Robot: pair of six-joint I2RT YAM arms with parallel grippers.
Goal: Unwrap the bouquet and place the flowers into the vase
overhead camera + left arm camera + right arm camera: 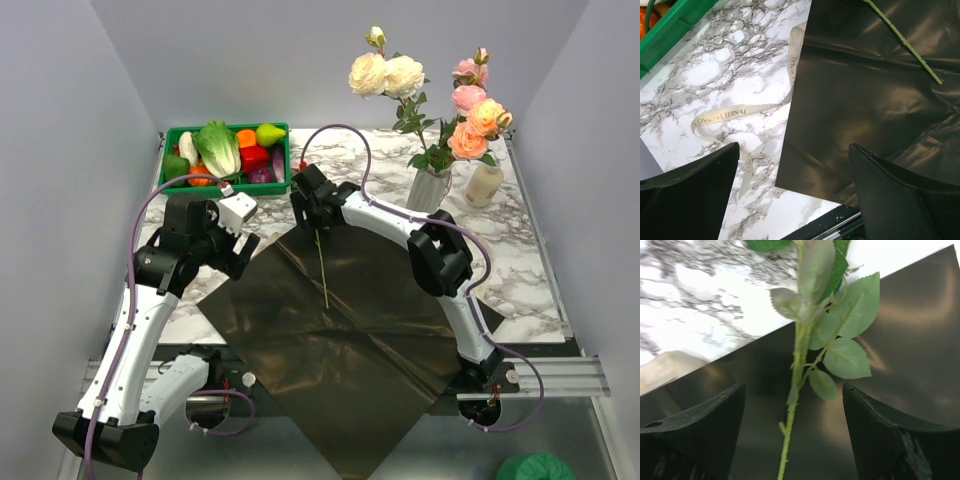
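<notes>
Rose stem [787, 440] midway between right gripper's [794, 390] spread jaws

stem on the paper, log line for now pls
wrap: brown paper flat, ribbon off | vase: roses in | stem: lying on paper | right jaws: open astride it | left jaws: open, empty

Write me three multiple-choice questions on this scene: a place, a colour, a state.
1. Where on the marble table does the tall white ribbed ceramic vase stand? A) back right B) front left C) centre
2. What colour is the printed ribbon on that table? A) red B) cream C) blue
3. How is the right claw? A) shut on the ribbon B) shut on the vase C) open over a thin green stem
Answers: A, seen at the back right; B, cream in the left wrist view; C, fingers clear of the stem.
</notes>
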